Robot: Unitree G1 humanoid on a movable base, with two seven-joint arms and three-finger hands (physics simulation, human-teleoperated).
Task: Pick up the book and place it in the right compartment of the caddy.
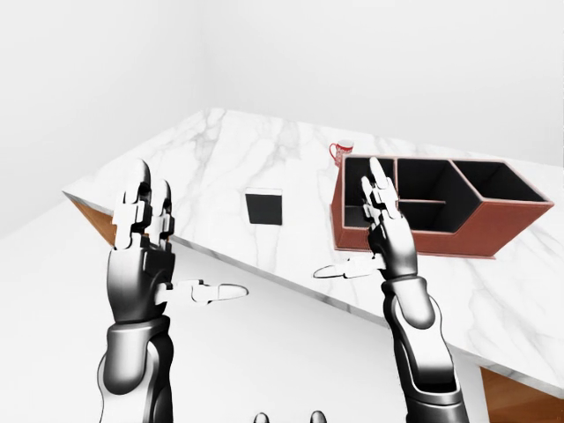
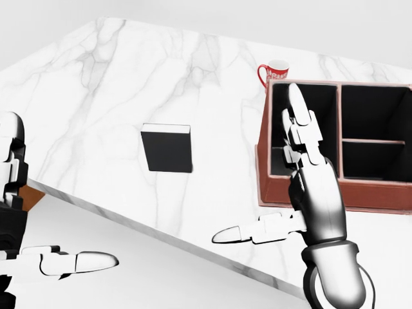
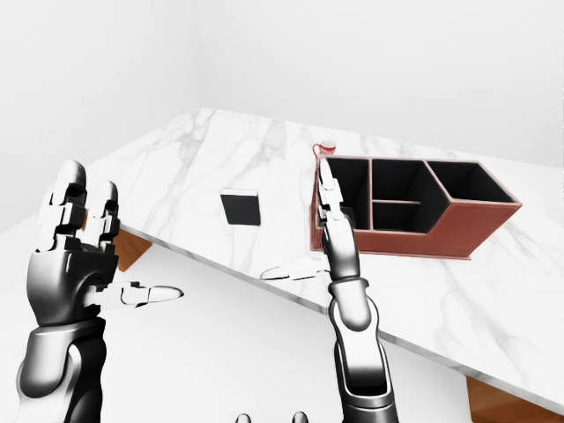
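So far nothing is gripped: right hand [image 2: 302,138] and left hand [image 1: 141,216] are raised w/ fingers held straight, empty. Book [image 2: 167,147] is seen upright on marble table [image 2: 96,84], left of right hand; caddy [image 1: 493,225] just beyond it. Pick & place still to be done.

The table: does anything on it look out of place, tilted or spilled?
Nothing stands out. The book stands upright on the marble table, the caddy stands upright and empty, and the red mug is upright behind it.

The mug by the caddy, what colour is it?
The mug is red with white patterning, clearest in the head view.
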